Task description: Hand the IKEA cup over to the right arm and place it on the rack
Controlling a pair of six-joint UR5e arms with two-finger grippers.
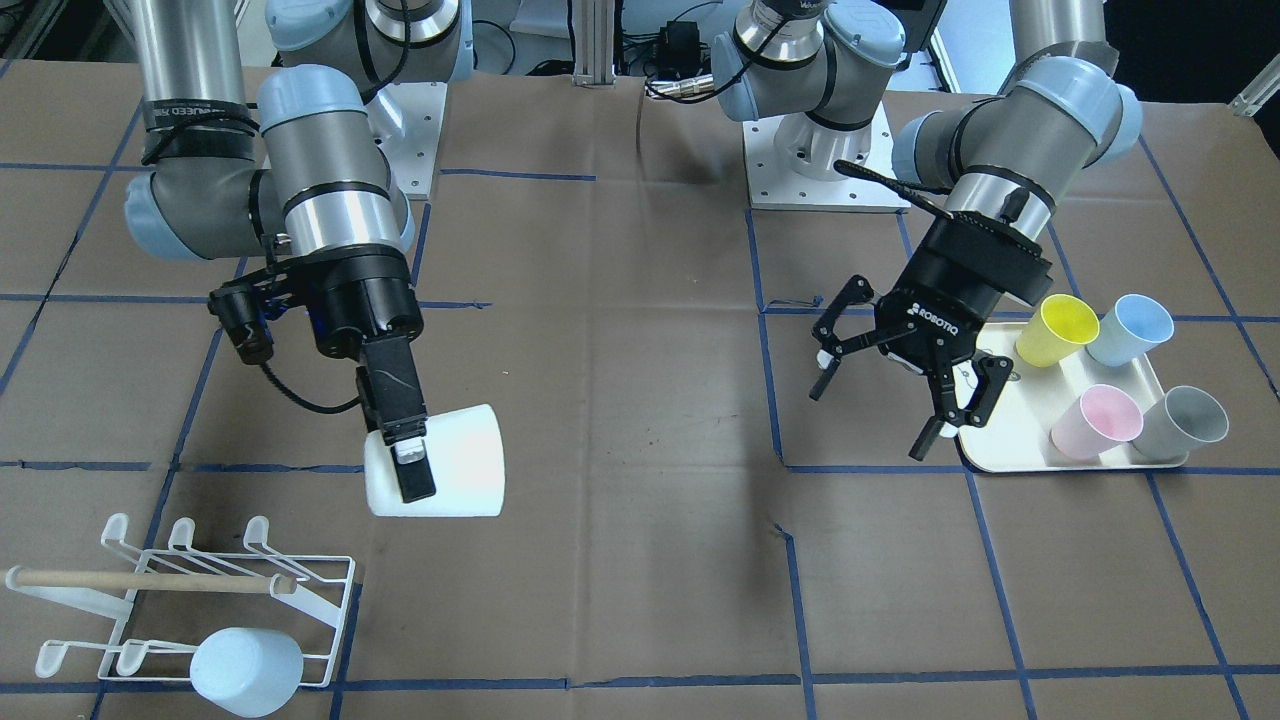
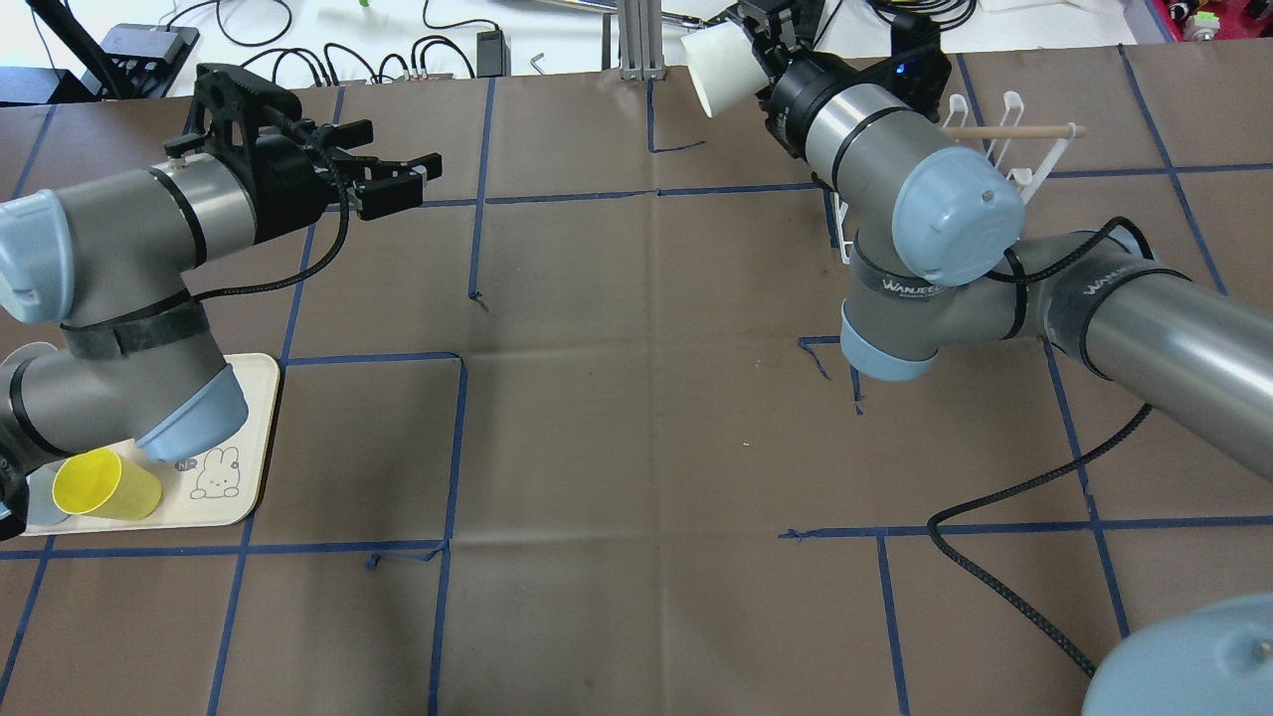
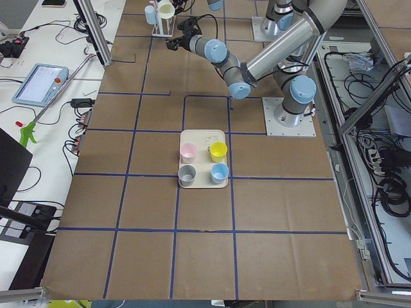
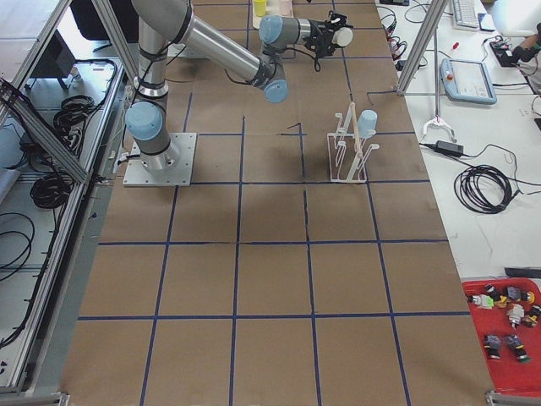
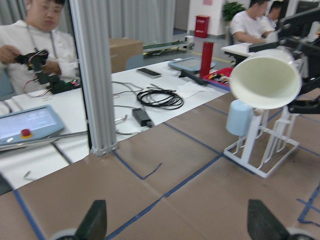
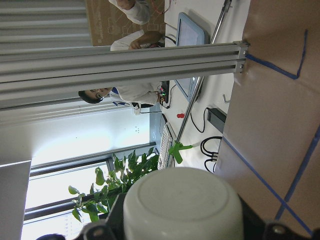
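Observation:
The IKEA cup (image 1: 450, 465) is white and lies on its side in the air, mouth toward the table's middle. My right gripper (image 1: 408, 462) is shut on it, one finger (image 1: 415, 480) lying across its outer wall. It hangs above the table, short of the white wire rack (image 1: 300, 575) with the wooden dowel. From overhead the cup (image 2: 721, 65) shows at the far edge, beside the rack (image 2: 1029, 174). The right wrist view shows the cup's base (image 6: 182, 205). My left gripper (image 1: 875, 410) stands open and empty beside the tray; its view shows the cup's mouth (image 5: 265, 77).
A pale blue cup (image 1: 245, 670) sits upside down on the rack's near prong. The cream tray (image 1: 1010, 440) holds yellow (image 1: 1055, 330), blue (image 1: 1130, 328), pink (image 1: 1095, 420) and grey (image 1: 1180, 422) cups. People sit at desks beyond the far edge.

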